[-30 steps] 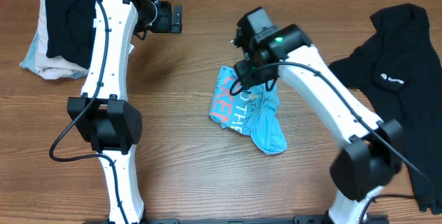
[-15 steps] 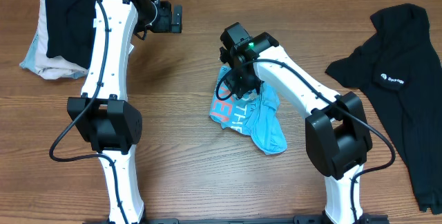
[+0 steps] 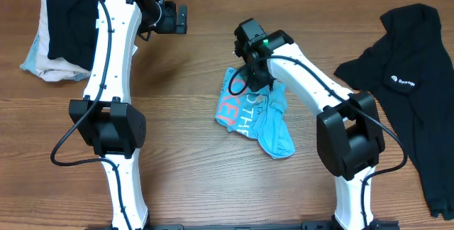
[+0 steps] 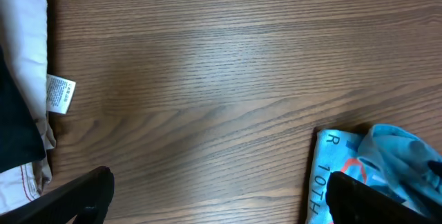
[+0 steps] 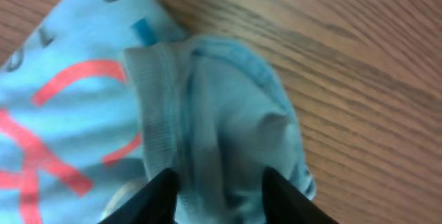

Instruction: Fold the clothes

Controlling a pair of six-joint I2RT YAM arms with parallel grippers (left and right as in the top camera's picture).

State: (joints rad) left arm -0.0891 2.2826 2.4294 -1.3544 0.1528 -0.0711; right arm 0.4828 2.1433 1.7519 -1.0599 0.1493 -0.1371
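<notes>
The light blue T-shirt [image 3: 259,116] with white lettering and red-pink print lies crumpled at the table's middle. My right gripper [image 3: 257,74] sits on its top edge. In the right wrist view the fingers [image 5: 219,182] are still apart over a bunched fold of the shirt [image 5: 221,120] near its ribbed collar. A black garment [image 3: 415,74] with a small white logo lies spread at the right. My left gripper [image 3: 177,19] hovers wide open and empty at the back. Its fingers [image 4: 219,177] span bare wood, with the shirt's corner [image 4: 352,162] at lower right.
A pile of black and white clothes [image 3: 53,38] lies at the back left. Its white edge with a label [image 4: 59,92] shows in the left wrist view. The wooden table [image 3: 177,138] lies bare between the left arm and the shirt.
The right arm has swung its elbow round while its gripper stayed at the shirt's top edge, moving down over the last second. The left arm has not moved.
</notes>
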